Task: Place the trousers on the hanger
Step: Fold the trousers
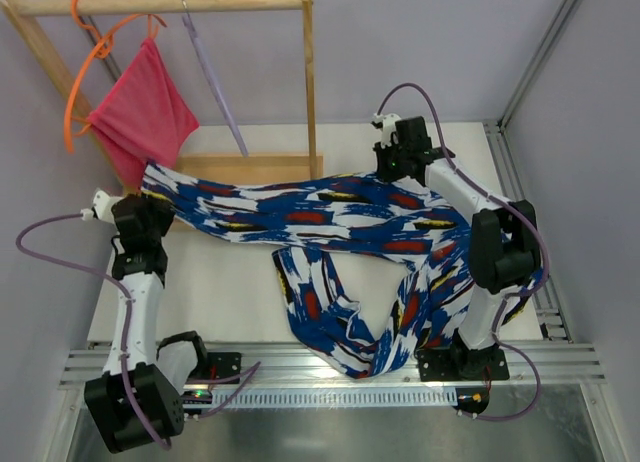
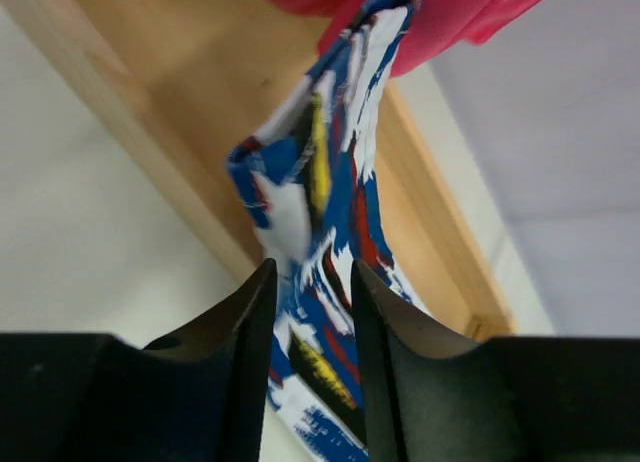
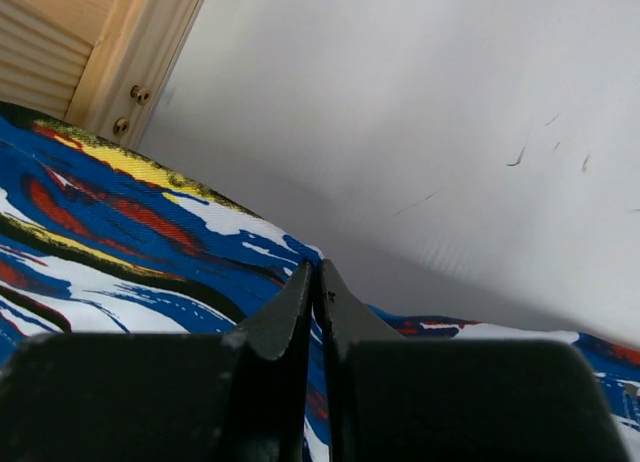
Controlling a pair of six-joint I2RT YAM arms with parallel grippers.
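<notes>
Task incomplete: the trousers (image 1: 330, 214) span between the left gripper (image 2: 312, 274) and the right gripper (image 3: 317, 269), only the right jaws pinching cloth, while the hanger (image 1: 211, 77) hangs bare beyond them, well apart.

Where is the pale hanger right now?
In the top view the hanger hangs from the wooden rail at upper left, just right of the pink cloth and beyond the trousers.

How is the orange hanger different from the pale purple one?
The orange hanger is bright orange; the pale hanger is whitish lavender. The orange hanger carries a pink cloth; the pale hanger carries nothing. Both hang from the wooden rail.
</notes>
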